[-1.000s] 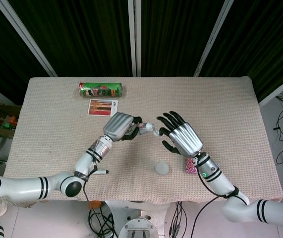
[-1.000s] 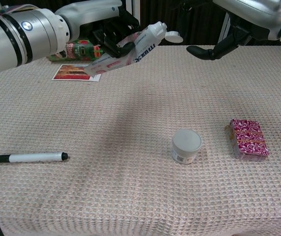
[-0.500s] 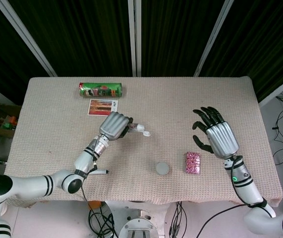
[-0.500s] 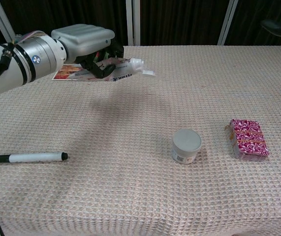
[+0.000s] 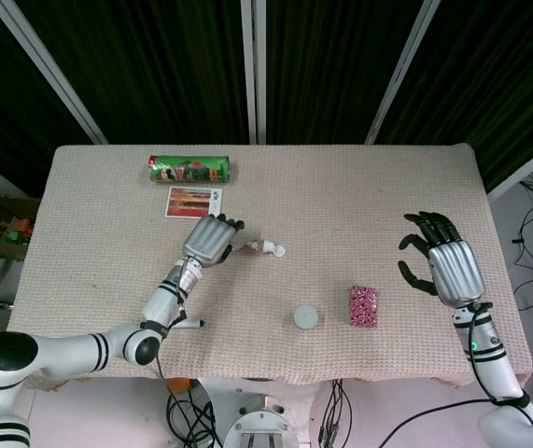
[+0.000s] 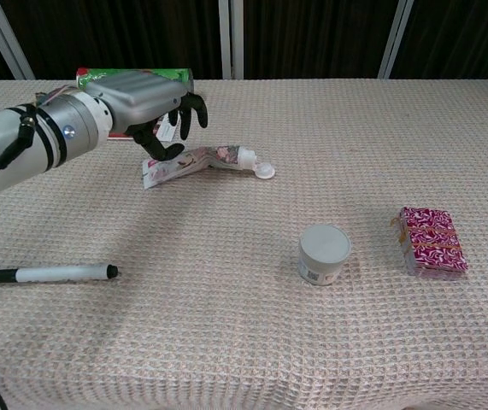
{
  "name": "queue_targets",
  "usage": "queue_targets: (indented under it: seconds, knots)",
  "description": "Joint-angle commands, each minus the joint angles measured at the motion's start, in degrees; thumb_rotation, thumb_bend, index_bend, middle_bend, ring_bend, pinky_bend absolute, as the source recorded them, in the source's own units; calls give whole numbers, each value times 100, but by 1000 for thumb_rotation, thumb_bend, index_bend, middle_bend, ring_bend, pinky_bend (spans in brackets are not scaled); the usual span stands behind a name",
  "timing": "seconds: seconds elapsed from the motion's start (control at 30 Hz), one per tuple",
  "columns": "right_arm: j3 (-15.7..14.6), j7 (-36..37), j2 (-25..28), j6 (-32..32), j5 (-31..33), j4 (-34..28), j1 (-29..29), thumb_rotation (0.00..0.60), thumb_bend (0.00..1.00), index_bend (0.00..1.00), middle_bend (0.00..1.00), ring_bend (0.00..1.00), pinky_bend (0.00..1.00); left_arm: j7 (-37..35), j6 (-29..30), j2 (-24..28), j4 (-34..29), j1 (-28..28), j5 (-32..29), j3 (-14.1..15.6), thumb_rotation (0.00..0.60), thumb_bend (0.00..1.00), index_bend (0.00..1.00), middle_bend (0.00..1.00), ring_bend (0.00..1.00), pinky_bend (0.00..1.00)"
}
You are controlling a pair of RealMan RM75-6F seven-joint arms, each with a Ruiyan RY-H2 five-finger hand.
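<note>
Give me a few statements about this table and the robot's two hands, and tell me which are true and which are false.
1. The tube lies on the table with its cap flipped open. True.
2. The left hand grips the tube. False: its fingers are spread just above the tube, holding nothing.
3. The right hand holds the red packet. False: it hangs open, apart from the packet.
4. A marker lies near the table's front edge. True.
5. The small white jar stands beside the red packet. True.
</note>
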Motion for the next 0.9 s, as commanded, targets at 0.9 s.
queue_targets:
  seconds: [0.9]
  knots:
    - [-616, 1063, 758, 341, -153, -42, -1261, 600, 312, 133, 135, 90, 193, -2212, 3745, 2922, -1648, 3881, 2488, 1631, 600, 332, 230, 290, 209, 223]
